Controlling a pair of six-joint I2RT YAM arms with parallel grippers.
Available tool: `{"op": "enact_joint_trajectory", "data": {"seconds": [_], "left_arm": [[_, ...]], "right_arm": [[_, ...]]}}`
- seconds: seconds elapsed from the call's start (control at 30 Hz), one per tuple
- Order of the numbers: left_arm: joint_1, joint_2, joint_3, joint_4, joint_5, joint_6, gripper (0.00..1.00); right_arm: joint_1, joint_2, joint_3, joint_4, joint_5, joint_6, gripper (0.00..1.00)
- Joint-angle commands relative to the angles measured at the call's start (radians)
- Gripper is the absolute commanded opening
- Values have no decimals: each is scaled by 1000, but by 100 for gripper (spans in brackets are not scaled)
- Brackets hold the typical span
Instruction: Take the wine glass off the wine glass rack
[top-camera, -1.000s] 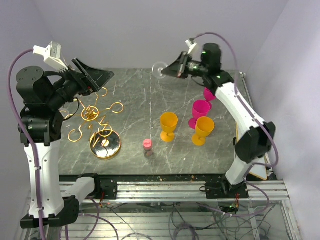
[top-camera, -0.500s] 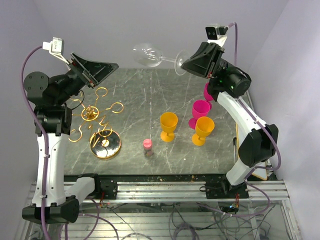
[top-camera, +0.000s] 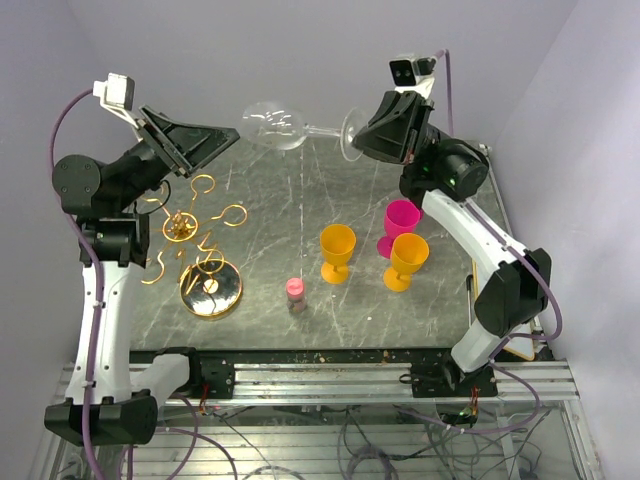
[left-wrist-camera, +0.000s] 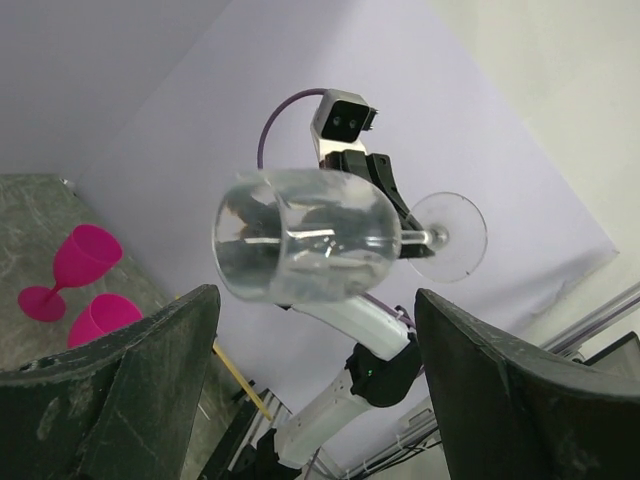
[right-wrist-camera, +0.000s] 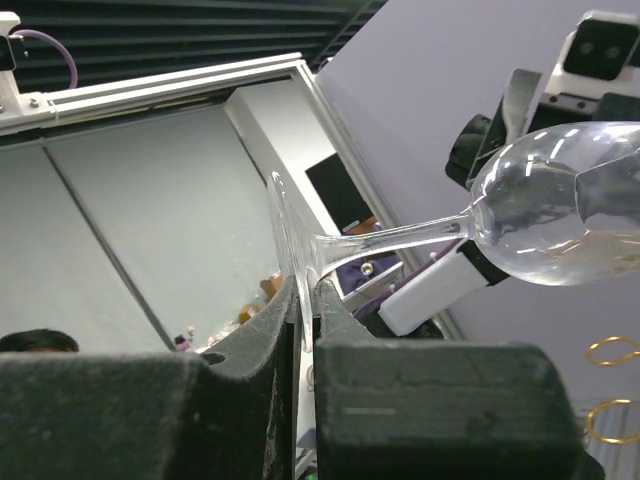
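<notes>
Our right hand (top-camera: 358, 130) is clamping shut on the round foot of the clear, stemmed wine glass (top-camera: 275, 125), pinching the thin disc edge-on between its two fingers (right-wrist-camera: 250, 340). From there the glass is lying on its side in the air, high above the grey marbled worktop (top-camera: 300, 200). Its long axis is running roughly level from the foot leftwards through the stem to the bowl, whose open rim is pointing at our left hand (top-camera: 215, 148). That hand is standing wide apart and empty, with the bowl just off its fingertips and lined up with the gap. The rim is not yet inside it. The left is the nearer free hand, so we are judging that a handover comes next. The glass is looking clean, empty and unbroken. It is hanging well clear of the gold wire wine glass rack (top-camera: 182, 228), which is standing on the worktop below the left arm.
</notes>
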Motion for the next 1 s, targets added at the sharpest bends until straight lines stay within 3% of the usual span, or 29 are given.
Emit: {"op": "enact_joint_trajectory", "data": {"seconds": [0.0,0.17,0.43,0.7,0.97], "left_arm": [[-9,20,25,65,34,-14,88],[-56,32,-6,280,72,-139,76],[-65,-49,-90,372,90,-225,58],[-72,-27,-141,813,73,-543,39],[-84,-23,-92,825,51,-538,26]], "right_arm": [[60,-14,18,310,52,370,0],[71,-14,18,310,65,371,0],[71,2,-25,311,108,386,0],[71,5,-40,311,115,414,0],[66,10,-127,301,143,405,0]]}}
